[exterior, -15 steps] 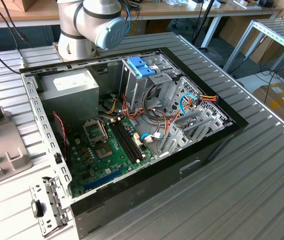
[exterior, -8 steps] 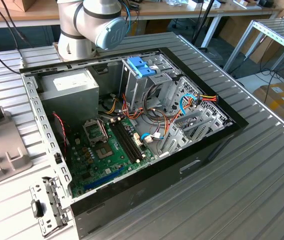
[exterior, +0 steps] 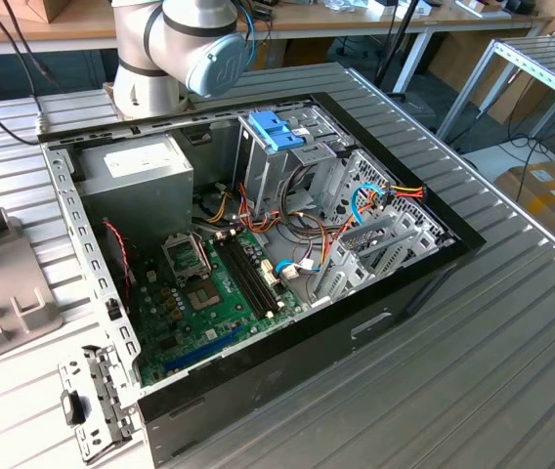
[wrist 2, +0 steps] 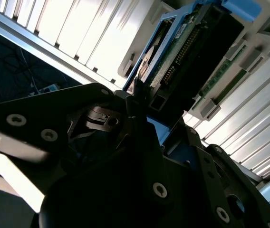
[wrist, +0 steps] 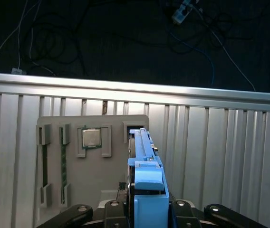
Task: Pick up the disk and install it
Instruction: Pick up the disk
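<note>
Nearest, in the first wrist view: gripper (wrist: pixel 146 211) closed on the disk (wrist: pixel 145 161), jaws pressing its light-blue plastic rails from both sides. Holds it edge-on, thin and upright, far end reaching a slot of the grey tray (wrist: pixel 92 180) beneath; cannot tell whether seated there or just clear. In the second wrist view, the disk's green circuit board and dark connector row, framed by the blue rail, tight against the matte black gripper body.

Open room either side of the held edge above the tray: a bare patch on one side, on the other a square processor chip (wrist: pixel 91 137) and two long memory sticks (wrist: pixel 43 166), each in its own recess, well apart from the disk.

Beyond the tray, ribbed bright-metal table (wrist: pixel 220 156), then its straight edge and a dark floor with loose cables.

In the exterior view, an open black-walled computer case (exterior: pixel 258 283) on the ribbed table, green motherboard (exterior: pixel 199 293) flat inside, tall metal cage (exterior: pixel 302 176) with a bright-blue bracket (exterior: pixel 276 129) toward the far side, grey arm base (exterior: pixel 175 49) behind.
</note>
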`<state>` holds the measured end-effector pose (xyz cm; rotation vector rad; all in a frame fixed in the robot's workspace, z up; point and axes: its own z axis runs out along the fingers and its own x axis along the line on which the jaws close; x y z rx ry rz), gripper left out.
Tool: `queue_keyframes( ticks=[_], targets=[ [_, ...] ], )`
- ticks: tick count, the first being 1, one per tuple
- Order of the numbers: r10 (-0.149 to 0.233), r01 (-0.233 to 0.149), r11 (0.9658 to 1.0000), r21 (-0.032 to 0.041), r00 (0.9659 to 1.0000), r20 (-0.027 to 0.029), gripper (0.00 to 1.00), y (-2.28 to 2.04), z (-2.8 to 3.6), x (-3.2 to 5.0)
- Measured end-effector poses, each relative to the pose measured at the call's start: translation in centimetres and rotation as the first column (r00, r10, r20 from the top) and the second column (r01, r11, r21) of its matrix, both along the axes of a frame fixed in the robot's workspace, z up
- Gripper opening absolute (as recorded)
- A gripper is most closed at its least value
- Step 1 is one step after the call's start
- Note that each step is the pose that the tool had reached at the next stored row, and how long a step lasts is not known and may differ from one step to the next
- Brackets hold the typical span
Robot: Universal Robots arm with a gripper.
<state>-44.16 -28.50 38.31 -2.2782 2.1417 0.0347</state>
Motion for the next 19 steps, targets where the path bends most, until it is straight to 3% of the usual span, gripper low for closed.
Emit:
queue_keyframes(
  ticks=[19],
  targets=[
    [0.0, 0.0, 1.0, 0.0017, 1.0, 0.0, 0.37, 0.0, 1.51, 0.0]
  ],
)
